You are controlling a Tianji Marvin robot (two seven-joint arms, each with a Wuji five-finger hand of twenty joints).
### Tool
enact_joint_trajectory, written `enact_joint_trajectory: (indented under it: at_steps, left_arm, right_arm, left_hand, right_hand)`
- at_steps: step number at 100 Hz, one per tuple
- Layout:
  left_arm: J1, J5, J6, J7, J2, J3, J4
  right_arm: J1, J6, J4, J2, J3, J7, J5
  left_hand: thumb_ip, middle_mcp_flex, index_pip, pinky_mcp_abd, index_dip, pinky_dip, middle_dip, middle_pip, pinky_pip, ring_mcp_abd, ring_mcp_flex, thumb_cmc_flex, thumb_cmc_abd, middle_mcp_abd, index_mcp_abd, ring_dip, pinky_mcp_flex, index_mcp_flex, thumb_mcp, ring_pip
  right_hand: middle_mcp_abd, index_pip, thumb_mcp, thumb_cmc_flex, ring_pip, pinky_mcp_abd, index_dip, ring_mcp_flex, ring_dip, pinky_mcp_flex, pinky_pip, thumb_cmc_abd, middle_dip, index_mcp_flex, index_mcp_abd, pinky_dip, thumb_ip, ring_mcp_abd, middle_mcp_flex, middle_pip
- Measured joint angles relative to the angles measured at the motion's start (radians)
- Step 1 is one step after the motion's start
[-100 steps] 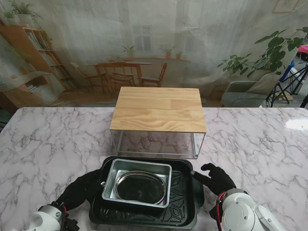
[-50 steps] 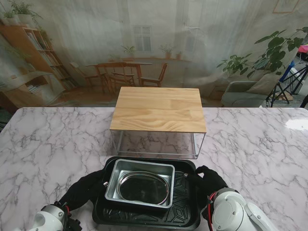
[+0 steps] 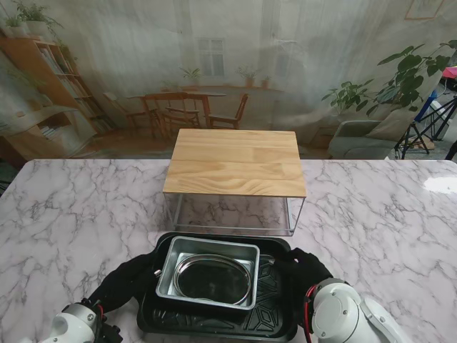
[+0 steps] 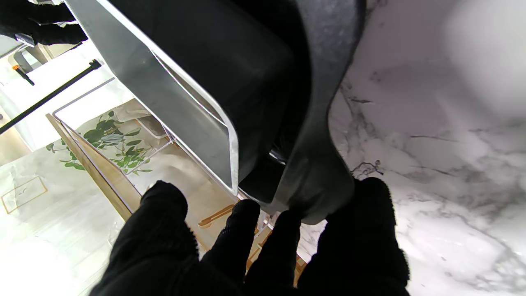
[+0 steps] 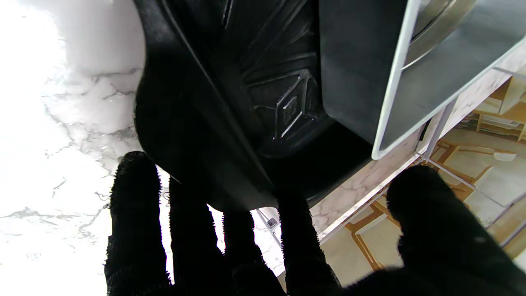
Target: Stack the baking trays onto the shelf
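Observation:
A large black baking tray (image 3: 275, 314) lies on the marble table near me, in front of the wooden-topped wire shelf (image 3: 235, 163). A silver rectangular pan (image 3: 168, 275) sits inside it, with an oval metal dish (image 3: 213, 280) nested in the pan. My left hand (image 3: 132, 277), in a black glove, clasps the tray's left handle. In the left wrist view the handle (image 4: 316, 172) lies between my left hand's (image 4: 254, 255) fingers and thumb. My right hand (image 3: 308, 263) clasps the right handle; the right wrist view shows my right hand (image 5: 246, 255) with fingers under the tray's rim (image 5: 213, 123) and thumb over it.
The shelf stands just beyond the tray, its wire legs (image 3: 294, 214) close to the tray's far edge. Its wooden top is bare. Marble table (image 3: 64, 214) spreads to both sides. My white right forearm (image 3: 335, 318) sits by the tray's right corner.
My right hand has moved in slightly at the tray's right handle. The stack jolted slightly to the right, and the silver pan kept its place inside the black tray.

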Motion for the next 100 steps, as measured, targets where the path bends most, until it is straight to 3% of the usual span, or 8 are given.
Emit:
enact_joint_trajectory:
  at_steps: [22, 46, 58, 77, 88, 100]
  left_arm:
    - [0.000, -0.001, 0.000, 0.001, 0.000, 0.005, -0.001]
    - [0.000, -0.001, 0.000, -0.003, -0.001, 0.006, -0.003]
    - [0.000, -0.001, 0.000, -0.003, -0.001, 0.007, -0.003]
    - [0.000, -0.001, 0.000, -0.003, -0.001, 0.007, -0.003]
    - [0.000, 0.000, 0.000, -0.004, -0.001, 0.008, -0.003]
    - [0.000, 0.000, 0.001, -0.005, -0.001, 0.008, -0.003]
  right_arm:
    - [0.001, 0.001, 0.009, 0.002, -0.005, 0.015, -0.031]
    - [0.003, 0.003, 0.019, -0.005, -0.010, -0.025, 0.006]
    - [0.010, 0.010, 0.019, 0.002, -0.009, 0.026, -0.039]
    - [-0.012, -0.004, 0.010, 0.000, 0.010, 0.010, -0.055]
    - [-0.017, -0.012, 0.007, 0.000, 0.013, 0.008, -0.053]
    - [-0.019, -0.020, 0.008, -0.003, 0.014, -0.016, -0.035]
  left_hand:
    - [0.000, 0.000, 0.000, 0.000, 0.000, 0.000, -0.013, -0.001, 0.000, -0.001, 0.000, 0.000, 0.000, -0.004, 0.000, -0.001, 0.001, 0.000, 0.000, 0.000]
    - [0.000, 0.000, 0.000, -0.002, 0.000, 0.000, -0.015, -0.001, 0.000, -0.005, 0.001, 0.000, 0.000, -0.007, 0.000, -0.008, 0.002, 0.001, 0.000, 0.000]
    - [0.000, 0.000, 0.000, -0.002, 0.000, 0.000, -0.016, -0.001, 0.000, -0.005, 0.001, 0.000, 0.000, -0.010, 0.000, -0.008, 0.002, 0.001, 0.000, 0.000]
    - [0.000, 0.000, 0.000, -0.010, 0.000, 0.000, -0.016, -0.001, 0.000, -0.016, 0.004, 0.000, 0.000, -0.016, 0.000, -0.011, 0.006, 0.001, 0.000, 0.000]
    - [0.000, 0.000, 0.000, -0.011, 0.000, 0.000, -0.016, -0.001, 0.000, -0.016, 0.004, 0.000, 0.000, -0.016, 0.000, -0.011, 0.006, 0.002, 0.000, 0.000]
    - [0.000, 0.000, 0.000, -0.010, 0.000, 0.000, -0.016, -0.001, 0.000, -0.015, 0.004, 0.000, 0.000, -0.016, 0.000, -0.011, 0.007, 0.002, 0.000, 0.000]
  right_hand:
    - [-0.036, -0.008, -0.048, 0.000, -0.012, -0.009, 0.003, -0.045, -0.019, -0.098, -0.058, 0.005, 0.001, 0.001, -0.017, -0.002, 0.008, -0.043, 0.005, 0.003]
    - [-0.027, -0.001, -0.059, 0.001, -0.029, -0.024, 0.011, -0.072, -0.030, -0.053, -0.077, 0.005, 0.001, 0.003, -0.028, -0.013, 0.008, -0.031, 0.002, 0.024]
    - [-0.039, -0.002, -0.059, 0.001, -0.028, -0.025, 0.012, -0.073, -0.028, -0.131, -0.104, 0.005, 0.009, 0.003, -0.032, -0.022, 0.008, -0.046, 0.024, 0.027]
    - [-0.053, -0.003, -0.073, 0.001, -0.027, -0.026, 0.014, -0.084, -0.026, -0.236, -0.154, 0.022, -0.002, 0.003, -0.085, -0.029, 0.008, -0.079, 0.024, 0.028]
    - [-0.063, -0.006, -0.084, 0.001, -0.029, -0.026, 0.014, -0.123, -0.026, -0.223, -0.154, 0.022, -0.002, 0.003, -0.077, -0.029, 0.008, -0.084, 0.024, 0.028]
    - [-0.054, -0.006, -0.085, 0.001, -0.028, -0.026, 0.014, -0.115, -0.018, -0.114, -0.108, 0.022, -0.002, 0.003, -0.052, -0.006, 0.017, -0.073, 0.024, 0.029]
